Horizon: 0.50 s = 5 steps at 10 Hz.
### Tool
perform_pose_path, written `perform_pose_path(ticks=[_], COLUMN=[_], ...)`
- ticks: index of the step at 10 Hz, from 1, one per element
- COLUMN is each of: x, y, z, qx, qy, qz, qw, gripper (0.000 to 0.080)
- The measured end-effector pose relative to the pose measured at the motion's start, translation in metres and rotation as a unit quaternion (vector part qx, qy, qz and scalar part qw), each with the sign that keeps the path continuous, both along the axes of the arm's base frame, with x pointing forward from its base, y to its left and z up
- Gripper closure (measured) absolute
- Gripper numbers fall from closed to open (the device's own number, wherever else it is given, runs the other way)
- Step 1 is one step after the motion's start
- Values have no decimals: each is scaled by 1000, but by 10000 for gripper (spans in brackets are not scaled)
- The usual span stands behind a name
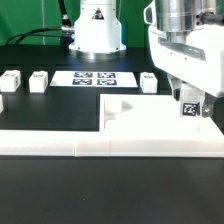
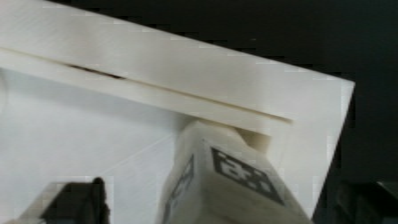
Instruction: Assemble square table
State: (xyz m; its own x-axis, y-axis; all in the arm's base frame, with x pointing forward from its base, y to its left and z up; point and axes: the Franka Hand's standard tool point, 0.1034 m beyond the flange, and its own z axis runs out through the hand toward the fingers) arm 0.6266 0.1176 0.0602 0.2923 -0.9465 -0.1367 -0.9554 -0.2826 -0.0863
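Exterior view, gripper (image 1: 190,97) over leg (image 1: 190,109) and slab (image 1: 140,120)

White slab (image 1: 140,122) lies flat, one tagged leg (image 1: 190,107) upright at its corner, three legs (image 1: 38,80) beyond.

I record the table surface (image 1: 40,195) as black. The square slab (image 1: 150,120), border rail (image 1: 60,146) and leg posts (image 1: 38,80) read plain white. Each post carries a black-and-white tag. The marker board (image 1: 95,77) is white, printed with four black-and-white square patterns.
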Motion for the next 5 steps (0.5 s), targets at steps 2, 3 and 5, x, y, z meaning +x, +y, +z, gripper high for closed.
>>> perform_pose_path(ticks=[2, 3, 5], x=[1, 2, 5], y=[-1, -2, 0], z=[0, 2, 3], qx=[-6, -17, -40], qy=[-15, -27, -48], qz=[98, 178, 308], qw=[995, 983, 949], gripper=[150, 150, 150])
